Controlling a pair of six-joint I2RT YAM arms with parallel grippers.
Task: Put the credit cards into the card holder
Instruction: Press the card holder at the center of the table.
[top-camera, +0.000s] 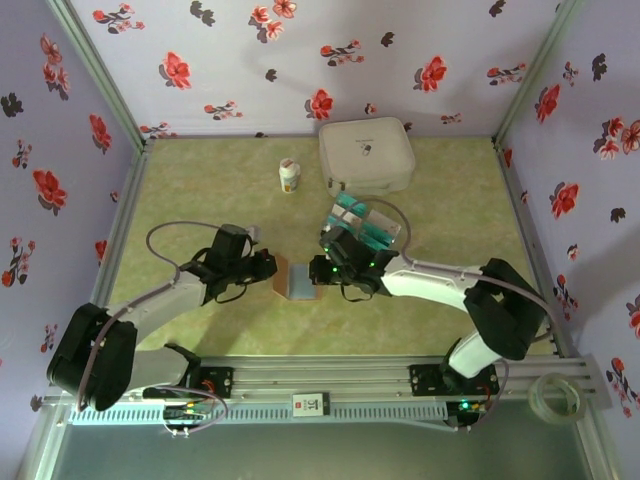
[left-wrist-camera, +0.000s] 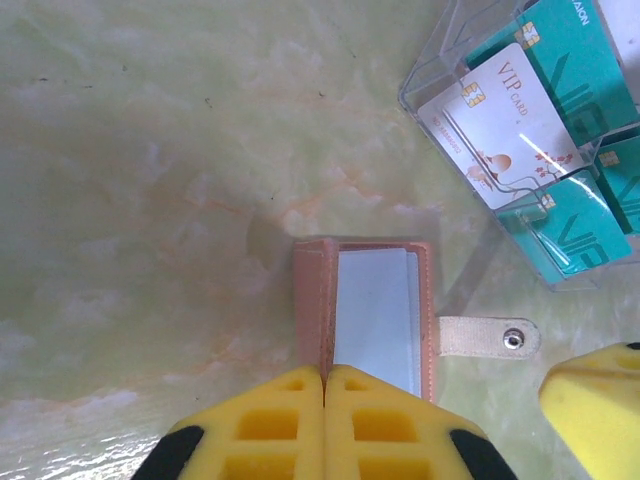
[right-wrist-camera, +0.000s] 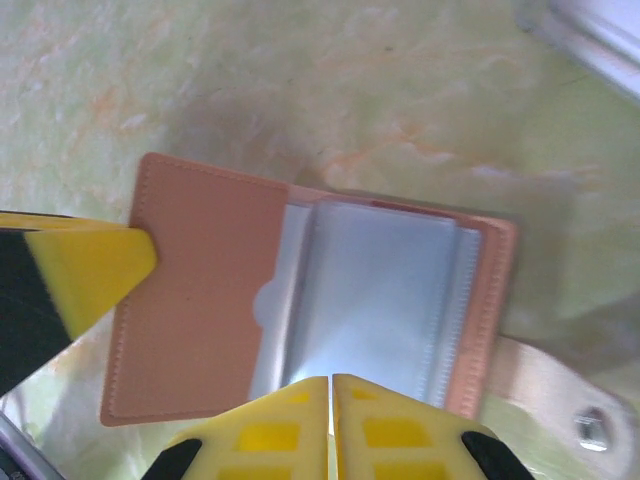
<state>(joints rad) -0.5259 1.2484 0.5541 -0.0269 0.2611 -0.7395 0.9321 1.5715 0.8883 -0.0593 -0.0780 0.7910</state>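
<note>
The brown card holder (top-camera: 297, 281) lies open on the table between both grippers. My left gripper (left-wrist-camera: 325, 372) is shut on its left cover flap, which stands on edge. The blue-grey inner pockets (left-wrist-camera: 375, 310) face up, and the snap strap (left-wrist-camera: 490, 337) sticks out to the right. My right gripper (right-wrist-camera: 331, 380) is shut and empty near the card holder (right-wrist-camera: 200, 300). Teal credit cards (top-camera: 360, 222) sit in a clear tray behind the right gripper (top-camera: 318, 270). In the left wrist view, those credit cards (left-wrist-camera: 575, 60) lie under a white VIP card (left-wrist-camera: 505, 120).
A big white rounded case (top-camera: 366, 155) stands at the back, with a small white bottle (top-camera: 289, 176) to its left. The clear card tray (left-wrist-camera: 440, 70) sits just beyond the holder. The left gripper's yellow finger (right-wrist-camera: 90, 270) shows at the holder's left edge.
</note>
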